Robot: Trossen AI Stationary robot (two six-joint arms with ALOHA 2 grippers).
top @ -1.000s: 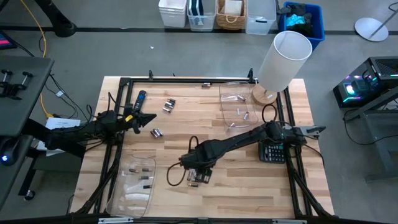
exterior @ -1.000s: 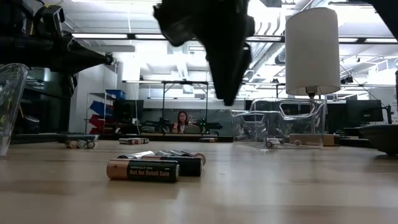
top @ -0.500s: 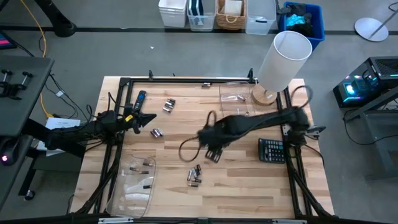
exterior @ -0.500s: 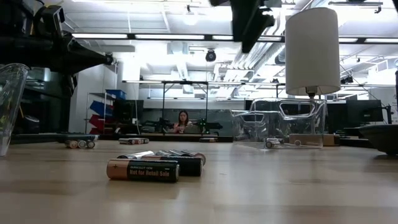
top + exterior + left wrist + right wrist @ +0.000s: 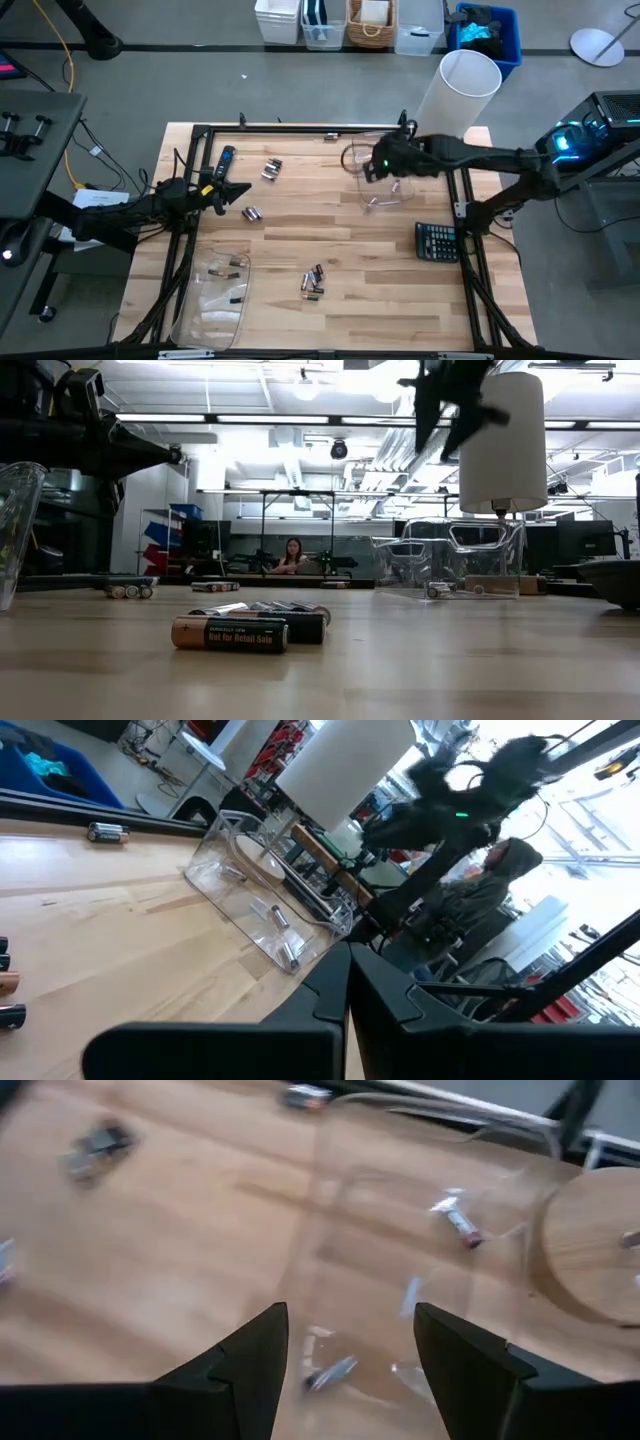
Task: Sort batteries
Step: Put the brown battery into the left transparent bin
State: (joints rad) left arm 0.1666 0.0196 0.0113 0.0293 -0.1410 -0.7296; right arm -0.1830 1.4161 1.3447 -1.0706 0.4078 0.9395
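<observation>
Batteries lie loose on the wooden table: a cluster [image 5: 313, 282] near the middle, showing close up in the low view [image 5: 250, 625], a set of three, a group [image 5: 271, 168] and a single one [image 5: 331, 137] at the far edge. My right gripper [image 5: 372, 168] [image 5: 350, 1350] hangs open, high over the clear bin [image 5: 385, 172] at the far right, with nothing between its fingers. Silvery batteries [image 5: 458, 1220] lie on that bin's floor. My left gripper [image 5: 243, 189] [image 5: 348, 985] is shut and hovers at the table's left.
A second clear bin [image 5: 215, 298] at the near left holds dark batteries. A black-and-blue remote [image 5: 223, 163] lies far left and a calculator [image 5: 437, 242] on the right. A white lamp [image 5: 455, 95] stands on its wooden base behind the right bin. A person sits in the room beyond [image 5: 293, 555].
My right gripper has risen from the battery cluster near the table's middle and swung toward the far right, ending above the clear bin by the lamp. The cluster it left stays on the table.
</observation>
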